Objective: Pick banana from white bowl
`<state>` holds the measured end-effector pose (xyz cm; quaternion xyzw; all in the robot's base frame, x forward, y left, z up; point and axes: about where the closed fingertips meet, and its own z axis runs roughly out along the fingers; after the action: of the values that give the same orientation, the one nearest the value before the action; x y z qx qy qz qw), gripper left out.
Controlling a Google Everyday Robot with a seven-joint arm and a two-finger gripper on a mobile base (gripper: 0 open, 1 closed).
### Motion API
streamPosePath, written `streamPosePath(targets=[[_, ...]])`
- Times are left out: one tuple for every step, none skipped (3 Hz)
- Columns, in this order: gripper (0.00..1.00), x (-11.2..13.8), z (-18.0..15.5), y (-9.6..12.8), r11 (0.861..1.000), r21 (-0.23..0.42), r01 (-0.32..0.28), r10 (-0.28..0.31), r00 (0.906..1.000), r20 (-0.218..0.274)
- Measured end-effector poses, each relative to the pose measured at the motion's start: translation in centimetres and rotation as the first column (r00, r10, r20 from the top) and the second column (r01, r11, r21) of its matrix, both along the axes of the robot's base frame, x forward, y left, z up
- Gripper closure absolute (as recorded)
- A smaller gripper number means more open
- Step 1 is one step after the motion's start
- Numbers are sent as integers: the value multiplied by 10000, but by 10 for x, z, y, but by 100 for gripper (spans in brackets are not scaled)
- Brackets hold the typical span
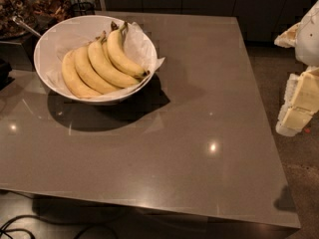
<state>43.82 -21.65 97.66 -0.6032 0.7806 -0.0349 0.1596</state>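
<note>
The white bowl [55, 34], lined with crinkled white paper, stands at the table's far left. Several yellow bananas lie side by side in it. The rightmost banana [121, 56] has a green-tinged stem pointing to the back and a dark tip near the bowl's right rim. My gripper [295, 116] hangs at the right edge of the view, beyond the table's right side, far from the bowl and holding nothing that I can see. Part of my white arm [309, 34] shows above it.
The grey-brown glossy table [199, 133] fills the view, its front edge near the bottom. Containers of dark snacks [35, 4] and a metal handle [25, 26] stand behind the bowl at the far left. Black cables [15, 230] lie on the floor.
</note>
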Motion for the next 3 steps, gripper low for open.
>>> streamPosePath(targets=[[0,0,0,0,10000,0,0,0,10000,0],[0,13,9,18,9994,145,317,-314,9992,-240],[0,37,22,55,9974,96,711,-703,9952,-677]])
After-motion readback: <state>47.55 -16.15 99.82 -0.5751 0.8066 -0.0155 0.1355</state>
